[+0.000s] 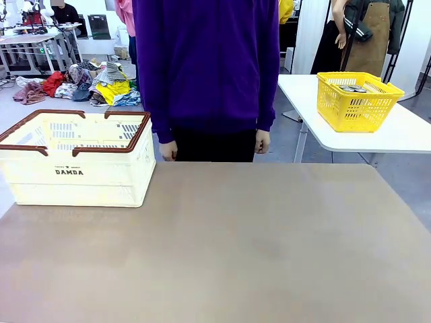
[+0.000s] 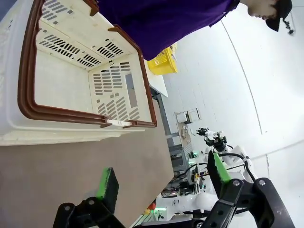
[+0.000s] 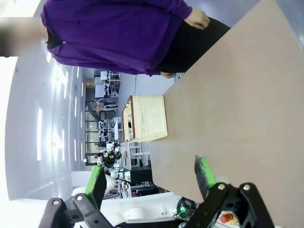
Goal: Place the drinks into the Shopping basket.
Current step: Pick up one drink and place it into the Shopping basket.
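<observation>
The cream-white Shopping basket (image 1: 75, 158) with its dark brown rim and "DAMDA" print stands at the table's far left; I can see nothing inside it. It lies sideways in the left wrist view, Shopping basket (image 2: 71, 80), and small and far off in the right wrist view, Shopping basket (image 3: 144, 118). My left gripper (image 2: 161, 183) hangs open above the table near the basket, nothing between its green pads. My right gripper (image 3: 151, 178) is open too, over bare table. The drinks are in the yellow basket on the side table.
A person in a purple top (image 1: 205, 67) stands at the far edge, hands (image 1: 262, 142) hanging at their sides. A yellow mesh basket (image 1: 357, 99) sits on a white side table (image 1: 377, 134) at the right. The brown tabletop (image 1: 222, 249) stretches wide.
</observation>
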Available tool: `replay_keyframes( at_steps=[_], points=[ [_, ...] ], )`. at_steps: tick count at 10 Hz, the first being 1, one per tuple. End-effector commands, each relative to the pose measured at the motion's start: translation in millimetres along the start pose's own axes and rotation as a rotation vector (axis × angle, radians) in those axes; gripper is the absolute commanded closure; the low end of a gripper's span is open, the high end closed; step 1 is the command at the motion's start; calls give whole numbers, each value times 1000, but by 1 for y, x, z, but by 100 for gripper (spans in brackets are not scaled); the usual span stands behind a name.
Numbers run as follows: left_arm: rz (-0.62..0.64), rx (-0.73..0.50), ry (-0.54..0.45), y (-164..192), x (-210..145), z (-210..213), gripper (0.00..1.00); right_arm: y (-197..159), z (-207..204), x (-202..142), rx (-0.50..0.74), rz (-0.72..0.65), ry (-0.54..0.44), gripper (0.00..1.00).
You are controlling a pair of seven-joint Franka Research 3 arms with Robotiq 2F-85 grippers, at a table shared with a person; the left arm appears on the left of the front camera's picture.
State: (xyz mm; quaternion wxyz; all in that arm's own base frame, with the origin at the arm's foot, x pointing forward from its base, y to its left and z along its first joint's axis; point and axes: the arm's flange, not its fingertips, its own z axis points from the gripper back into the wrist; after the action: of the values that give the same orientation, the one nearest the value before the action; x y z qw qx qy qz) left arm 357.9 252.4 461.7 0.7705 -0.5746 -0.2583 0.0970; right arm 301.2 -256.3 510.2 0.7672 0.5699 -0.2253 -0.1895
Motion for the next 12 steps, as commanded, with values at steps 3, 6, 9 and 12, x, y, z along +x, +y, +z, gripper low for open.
replay_keyframes(
  at_steps=[3,6,9,12],
  points=[
    [-1,7,7,-2,-2,4,0,0,1,1,13,18,0,0],
    [-1,7,7,-2,-2,4,0,0,1,1,13,18,0,0],
    [-1,7,7,-2,-2,4,0,0,1,1,13,18,0,0],
    [-1,7,7,-2,-2,4,0,0,1,1,13,18,0,0]
  ],
)
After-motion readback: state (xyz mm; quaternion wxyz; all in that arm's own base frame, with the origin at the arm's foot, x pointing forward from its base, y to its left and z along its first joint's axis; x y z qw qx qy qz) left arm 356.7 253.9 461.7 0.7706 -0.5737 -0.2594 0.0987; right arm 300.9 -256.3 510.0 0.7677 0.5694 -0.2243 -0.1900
